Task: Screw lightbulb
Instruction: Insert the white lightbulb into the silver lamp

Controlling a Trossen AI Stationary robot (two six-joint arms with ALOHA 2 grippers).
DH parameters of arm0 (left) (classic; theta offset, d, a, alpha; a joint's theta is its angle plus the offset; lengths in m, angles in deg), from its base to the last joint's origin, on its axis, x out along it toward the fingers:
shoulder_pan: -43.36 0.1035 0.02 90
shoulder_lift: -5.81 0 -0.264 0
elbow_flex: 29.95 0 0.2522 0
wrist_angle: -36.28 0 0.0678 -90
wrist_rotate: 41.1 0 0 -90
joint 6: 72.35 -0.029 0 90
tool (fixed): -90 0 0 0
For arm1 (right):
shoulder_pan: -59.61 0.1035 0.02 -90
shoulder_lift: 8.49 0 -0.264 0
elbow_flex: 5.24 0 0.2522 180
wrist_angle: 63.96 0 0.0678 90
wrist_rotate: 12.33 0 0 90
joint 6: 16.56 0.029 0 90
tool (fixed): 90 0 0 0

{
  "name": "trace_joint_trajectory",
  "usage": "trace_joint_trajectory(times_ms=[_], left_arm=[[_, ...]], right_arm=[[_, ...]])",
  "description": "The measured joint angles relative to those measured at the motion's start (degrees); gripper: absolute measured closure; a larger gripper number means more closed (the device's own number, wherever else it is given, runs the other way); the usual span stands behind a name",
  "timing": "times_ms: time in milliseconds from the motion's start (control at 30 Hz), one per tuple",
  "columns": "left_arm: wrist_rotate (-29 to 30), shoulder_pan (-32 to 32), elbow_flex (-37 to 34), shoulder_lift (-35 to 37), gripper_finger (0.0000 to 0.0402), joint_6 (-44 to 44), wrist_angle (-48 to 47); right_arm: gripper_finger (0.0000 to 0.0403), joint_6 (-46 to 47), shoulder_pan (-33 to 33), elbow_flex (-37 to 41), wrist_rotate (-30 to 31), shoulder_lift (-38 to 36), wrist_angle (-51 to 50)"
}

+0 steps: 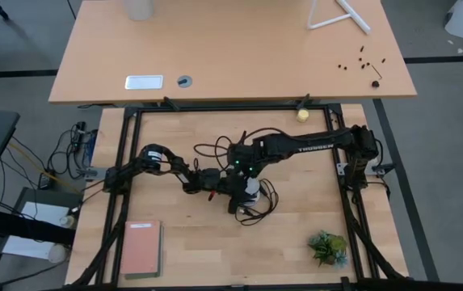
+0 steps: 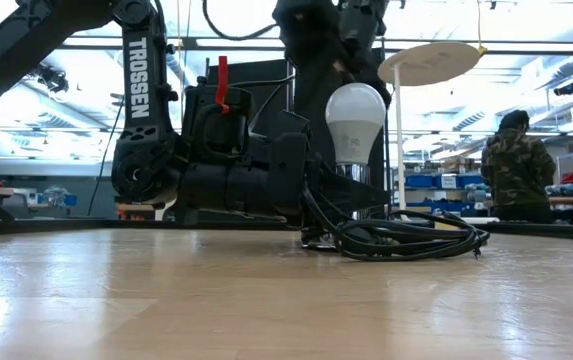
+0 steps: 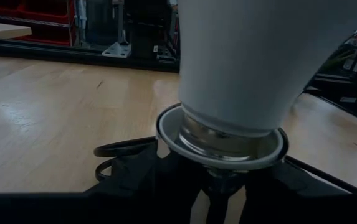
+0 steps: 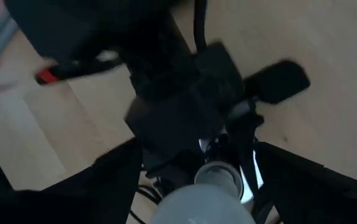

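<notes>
The white lightbulb (image 2: pixel 356 118) stands upright with its narrow base in the round silver socket (image 3: pixel 173 140), which sits on the wooden table at its middle. A black cord (image 2: pixel 406 240) runs off from the socket in loops. My left gripper (image 1: pixel 229 187) lies level on the table and is shut on the socket. My right gripper (image 2: pixel 338 55) hangs over the bulb's top, pointing steeply down and open. Its fingers stand on either side of the bulb (image 4: pixel 197 202) with a gap on both sides. My left gripper holds the socket's lower part (image 3: pixel 223 180), below its rim, between its two fingers. The fingers come in level from the table's left side. The socket stands on the table, and the bulb rises upright out of it.
The coiled cord (image 1: pixel 255 206) lies toward the near side of the socket. A pink book (image 1: pixel 141 246) lies at the near left and a small plant (image 1: pixel 328 247) at the near right. A yellowish ball (image 1: pixel 302 115) rests at the far edge. A person (image 2: pixel 516 165) stands in the room behind.
</notes>
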Motion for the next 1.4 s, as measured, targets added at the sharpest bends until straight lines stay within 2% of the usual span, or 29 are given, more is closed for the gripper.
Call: trace_joint_trajectory(times_ms=[167,300,467,633,800,933,1033,1167,1267,1400], left_arm=[[0.0,0.0,0.0,-0.01,0.0213,-0.07,0.0],[-0.76,0.03,0.0,-0.01,0.0213,-0.11,-0.28],[-1.33,0.04,-0.02,0.04,0.0213,-0.14,-0.95],[-1.37,0.04,-0.02,0.03,0.0213,-1.61,-1.2],[-0.63,0.02,-0.02,0.03,0.0213,-2.12,-1.2],[-0.61,0.0,-0.02,0.03,0.0213,-3.85,-1.21],[-0.3,0.0,-0.02,0.02,0.0213,-5.77,-1.09],[1.3,-0.04,-0.02,0.01,0.0213,-6.79,-1.09],[2.45,-0.04,-0.02,0.01,0.0213,-5.88,-1.11],[3.03,-0.02,-0.02,0.01,0.0213,-4.36,-1.11]], right_arm=[[0.0084,-2.42,-1.16,-3.41,0.16,0.0,-0.64],[0.0085,-4.49,-1.64,-9.37,2.88,0.0,-8.16],[0.0089,-5.9,3.2,-16.04,18.49,-1.17,-22.17],[0.0094,-1.9,12.31,-13.49,33.23,-4.38,-27.12],[0.0095,7.34,23.34,-1.84,47.35,-7.22,-22.74],[0.0095,17.27,29.21,11.55,54.68,-9.35,-14.18],[0.0095,22.82,31.72,20.24,58.04,-10.45,-8.16],[0.0095,24.13,32.73,29.14,59.93,-13.24,0.55],[0.0095,22.67,32.75,35.89,60.69,-15.61,9.87],[0.0095,16.21,32.74,45.41,61.1,-19.01,26.42]])
